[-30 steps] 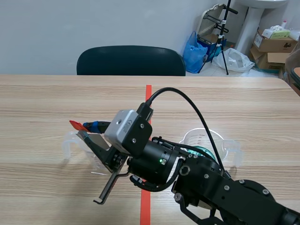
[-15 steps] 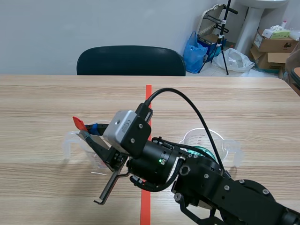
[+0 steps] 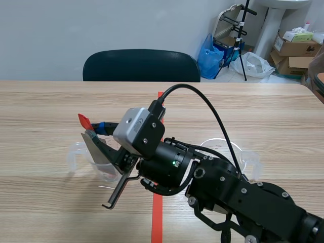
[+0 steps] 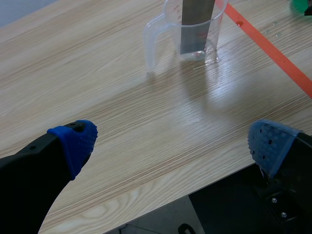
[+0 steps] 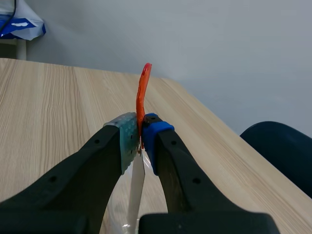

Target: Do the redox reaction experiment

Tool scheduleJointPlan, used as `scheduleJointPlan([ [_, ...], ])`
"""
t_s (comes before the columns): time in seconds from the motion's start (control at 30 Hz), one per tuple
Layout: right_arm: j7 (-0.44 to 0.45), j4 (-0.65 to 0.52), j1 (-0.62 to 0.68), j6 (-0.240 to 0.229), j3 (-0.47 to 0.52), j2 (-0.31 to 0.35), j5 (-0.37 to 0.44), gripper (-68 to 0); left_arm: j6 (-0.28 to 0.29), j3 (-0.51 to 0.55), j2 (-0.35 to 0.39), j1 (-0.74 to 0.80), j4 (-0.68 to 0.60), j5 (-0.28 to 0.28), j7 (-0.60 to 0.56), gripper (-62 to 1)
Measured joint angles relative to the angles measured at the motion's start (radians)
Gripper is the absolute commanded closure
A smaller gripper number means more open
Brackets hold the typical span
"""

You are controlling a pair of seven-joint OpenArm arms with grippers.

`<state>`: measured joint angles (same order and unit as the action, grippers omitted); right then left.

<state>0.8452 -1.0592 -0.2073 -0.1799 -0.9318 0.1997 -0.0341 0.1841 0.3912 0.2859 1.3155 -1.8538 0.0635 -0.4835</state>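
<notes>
A grey metal strip (image 3: 95, 147) with an orange-red top end (image 3: 83, 120) stands tilted in a clear handled beaker (image 3: 76, 153) left of the tape line. My right gripper (image 3: 99, 133), reaching past the middle, is shut on the strip's upper end. The right wrist view shows the red end (image 5: 142, 92) rising from between the pads of the right gripper (image 5: 140, 132), with the grey part (image 5: 136, 195) hanging below. My left gripper (image 4: 173, 141) is open above the table's near edge, well short of the beaker (image 4: 161, 29) and the strip (image 4: 195, 24) in it.
A second clear beaker (image 3: 249, 160) stands right of the orange tape line (image 3: 157, 223), partly hidden by my right arm. Something green (image 4: 302, 4) shows beyond the tape in the left wrist view. A dark chair (image 3: 142, 66) stands behind the table.
My right gripper has risen a little with the strip, so the red end now sits higher above the beaker. The arm hides more of the second beaker.
</notes>
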Motion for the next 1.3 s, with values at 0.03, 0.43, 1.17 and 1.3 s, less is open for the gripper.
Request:
scheduleJointPlan([
  [0.03,-0.008,0.000,0.000,0.000,0.000,0.000,0.000,-1.3,0.000,0.000,0.000,0.000,0.000,0.000,0.000,-62.3],
  [0.43,-0.021,0.000,0.000,-0.183,0.106,0.000,0.041,-1.3,0.000,0.000,0.000,0.000,0.000,0.000,0.000,-62.3],
  [1.17,-0.280,-0.208,-0.039,-0.270,0.200,0.000,0.061,-1.3,0.000,0.000,0.000,0.000,0.000,0.000,0.000,-62.3],
  [1.3,-0.348,-0.261,-0.039,-0.270,0.204,0.000,0.095,-1.3,0.000,0.000,0.000,0.000,0.000,0.000,0.000,-62.3],
])
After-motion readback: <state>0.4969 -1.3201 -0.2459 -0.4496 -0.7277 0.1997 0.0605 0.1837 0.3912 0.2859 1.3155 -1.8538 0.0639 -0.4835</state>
